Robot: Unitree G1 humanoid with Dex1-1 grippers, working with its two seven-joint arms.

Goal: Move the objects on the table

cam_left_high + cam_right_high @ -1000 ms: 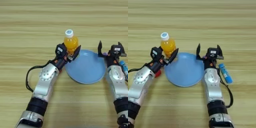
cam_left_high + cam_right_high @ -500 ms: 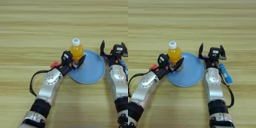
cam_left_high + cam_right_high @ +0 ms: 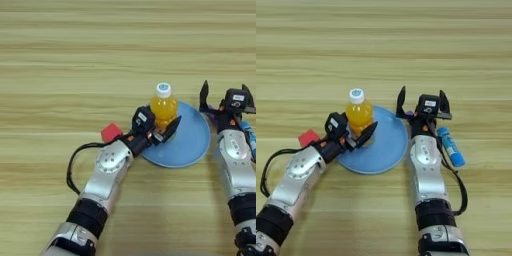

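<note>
The orange-drink bottle (image 3: 163, 106) with a white cap stands upright over the left part of the light-blue plate (image 3: 192, 145). My left gripper (image 3: 159, 125) is shut on its lower half, one black finger on each side, and hides its base. A small red cube (image 3: 111, 132) lies on the table (image 3: 75, 60) just left of my left forearm. My right gripper (image 3: 422, 99) is open at the plate's right rim, fingers pointing up and apart, nothing between them. The purple bar is not clearly seen; it may be hidden under the right gripper.
A blue-and-white tube (image 3: 451, 146) lies on the wood right of my right forearm. A black cable loops out from my left arm (image 3: 72, 165). Bare wood spreads across the far half of the table.
My left gripper has carried the bottle to the right and nearer, from beyond the plate's left rim to over the plate. The red cube has come into view. The right arm stayed put.
</note>
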